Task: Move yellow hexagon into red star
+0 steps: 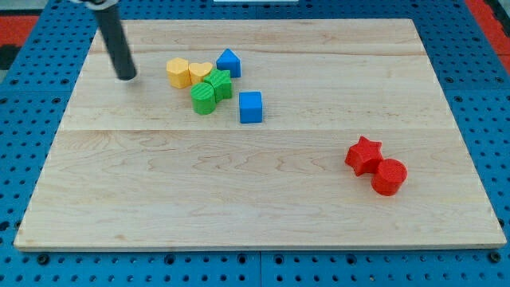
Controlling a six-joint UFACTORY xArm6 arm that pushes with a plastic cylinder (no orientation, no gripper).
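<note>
The yellow hexagon (178, 72) sits at the upper left of the wooden board (263, 207), touching a yellow heart (200, 72) on its right. The red star (364, 155) lies at the view's lower right, touching a red cylinder (389, 176). My tip (126, 77) rests on the board to the left of the yellow hexagon, a short gap away and touching no block.
A green cylinder (204, 98) and another green block (219, 83) sit just below the yellow heart. A blue pointed block (229, 62) stands right of the heart. A blue cube (250, 107) lies apart, lower right of the cluster.
</note>
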